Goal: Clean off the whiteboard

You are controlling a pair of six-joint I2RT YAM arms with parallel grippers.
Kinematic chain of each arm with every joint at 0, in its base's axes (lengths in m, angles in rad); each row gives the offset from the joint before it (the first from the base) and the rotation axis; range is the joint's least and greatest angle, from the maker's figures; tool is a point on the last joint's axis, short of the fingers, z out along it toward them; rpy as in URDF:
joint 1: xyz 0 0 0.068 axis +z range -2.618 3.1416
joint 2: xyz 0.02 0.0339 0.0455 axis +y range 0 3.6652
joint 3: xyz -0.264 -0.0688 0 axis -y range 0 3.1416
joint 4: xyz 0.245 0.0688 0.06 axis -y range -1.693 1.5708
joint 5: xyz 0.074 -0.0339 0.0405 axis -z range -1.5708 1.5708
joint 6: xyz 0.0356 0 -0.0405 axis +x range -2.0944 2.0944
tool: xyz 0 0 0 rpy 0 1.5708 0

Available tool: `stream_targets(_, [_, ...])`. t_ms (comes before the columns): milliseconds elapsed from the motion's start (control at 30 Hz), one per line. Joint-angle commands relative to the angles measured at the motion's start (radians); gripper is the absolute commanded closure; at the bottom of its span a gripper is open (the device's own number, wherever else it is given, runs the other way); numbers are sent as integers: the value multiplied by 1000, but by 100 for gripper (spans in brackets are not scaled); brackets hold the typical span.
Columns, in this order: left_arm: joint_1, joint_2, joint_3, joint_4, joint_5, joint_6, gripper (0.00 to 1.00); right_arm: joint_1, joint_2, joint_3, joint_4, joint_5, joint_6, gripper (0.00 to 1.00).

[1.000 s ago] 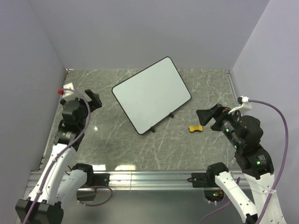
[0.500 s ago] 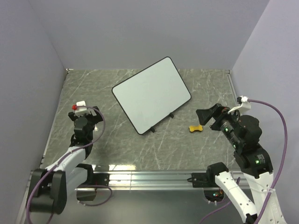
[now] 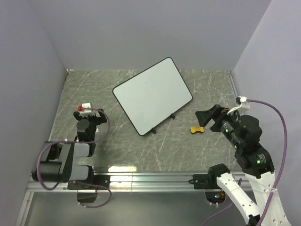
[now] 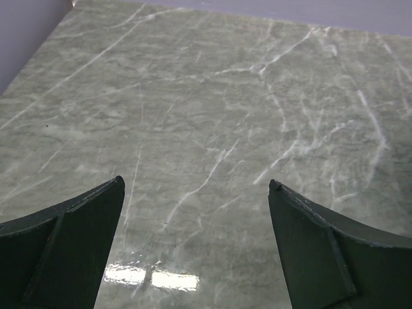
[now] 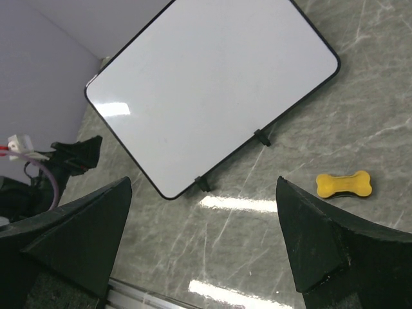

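The whiteboard (image 3: 153, 95) lies turned at an angle on the marble table toward the back, its face plain white, with a thin black rim and two small black feet on its near edge. In the right wrist view the whiteboard (image 5: 212, 84) fills the upper part. A small yellow bone-shaped eraser (image 3: 197, 129) lies to the right of the board's near corner, also the eraser (image 5: 344, 184). My right gripper (image 3: 209, 117) hovers open just right of the eraser, nothing between its fingers (image 5: 203, 181). My left gripper (image 3: 93, 119) is low at the near left, open over bare table (image 4: 196, 182).
Lilac walls close the table on the left, back and right. A metal rail (image 3: 150, 179) runs along the near edge by the arm bases. The left arm's cable (image 3: 101, 123) loops beside its wrist.
The left arm has drawn back and folded down toward its base at the near left. The right arm has barely moved. Board and eraser lie where they were.
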Motion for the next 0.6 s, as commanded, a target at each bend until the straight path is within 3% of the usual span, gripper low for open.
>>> stream_targets(0, [22, 97, 40, 190, 51, -3, 1, 14, 29, 2, 20, -35, 6, 0])
stream_targets(100, [30, 174, 89, 208, 20, -20, 1, 14, 43, 17, 15, -38, 1, 0])
stream_targets(133, [45, 153, 98, 112, 49, -32, 0, 14, 44, 23, 14, -33, 1, 0])
stream_targets(200, [57, 174, 92, 166, 52, -44, 1, 14, 48, 26, 15, -29, 4, 0])
stream_targets(233, [57, 159, 97, 112, 55, -45, 1, 16, 51, 20, 20, -30, 6, 0])
stream_targets(567, [57, 160, 95, 128, 52, -45, 1, 16, 84, 22, 54, 0, 52, 0])
